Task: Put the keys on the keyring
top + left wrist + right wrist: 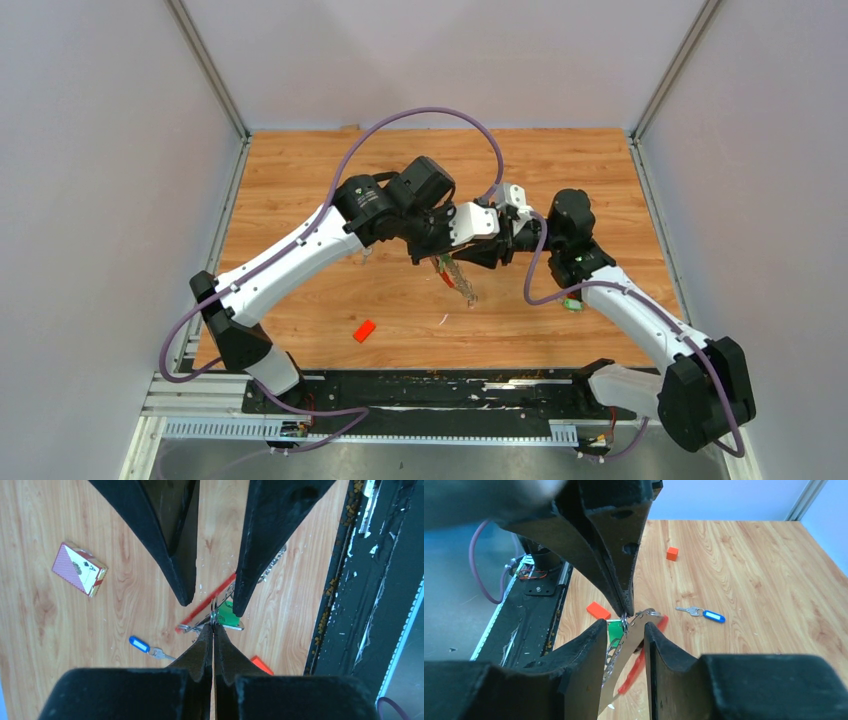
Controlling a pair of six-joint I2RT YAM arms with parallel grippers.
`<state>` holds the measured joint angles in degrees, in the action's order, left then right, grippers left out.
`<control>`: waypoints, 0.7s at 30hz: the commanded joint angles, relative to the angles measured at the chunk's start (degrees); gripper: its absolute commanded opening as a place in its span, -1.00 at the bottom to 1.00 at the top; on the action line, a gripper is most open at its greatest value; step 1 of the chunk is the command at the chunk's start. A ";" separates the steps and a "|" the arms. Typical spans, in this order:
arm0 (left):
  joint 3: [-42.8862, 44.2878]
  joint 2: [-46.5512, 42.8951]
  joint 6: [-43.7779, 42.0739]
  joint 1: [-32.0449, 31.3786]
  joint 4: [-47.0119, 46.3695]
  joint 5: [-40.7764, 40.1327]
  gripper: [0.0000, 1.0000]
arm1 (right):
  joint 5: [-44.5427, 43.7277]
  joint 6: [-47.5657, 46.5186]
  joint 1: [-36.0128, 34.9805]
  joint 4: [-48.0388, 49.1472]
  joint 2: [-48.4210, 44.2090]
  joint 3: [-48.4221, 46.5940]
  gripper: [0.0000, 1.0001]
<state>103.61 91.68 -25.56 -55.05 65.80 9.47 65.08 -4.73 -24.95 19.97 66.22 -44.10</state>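
Note:
My left gripper (213,628) is shut on the metal ring of the keyring (213,616) and holds the bunch above the table. A red strap (206,604), a green tag (228,616) and a silver jagged strip (631,647) hang from the ring. My right gripper (625,625) is open, and its fingers stand on either side of the strip just below the ring. In the top view the bunch (457,276) dangles between the left gripper (432,250) and the right gripper (472,240). The blue-tagged key (140,644) lies on the table. No black-tagged key shows.
A flat orange-red block (364,331) lies near the front of the table. A small orange cube (672,553) sits farther off. A playing-card box (80,569) lies on the wood. The black base rail (420,390) runs along the near edge.

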 commanded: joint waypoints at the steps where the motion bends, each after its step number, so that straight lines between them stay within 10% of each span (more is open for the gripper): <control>1: -0.40 -2.62 1.53 -0.32 -3.20 3.33 -1.00 | 2.16 4.37 -0.40 5.71 1.34 0.51 -0.34; 21: -2.62 -4.77 1.23 -0.32 -4.93 3.36 -1.00 | 4.42 6.31 -0.54 6.45 3.48 0.20 -0.58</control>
<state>100.92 89.97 -25.34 -55.05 63.51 12.10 67.83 1.02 -25.10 24.80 69.25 -43.81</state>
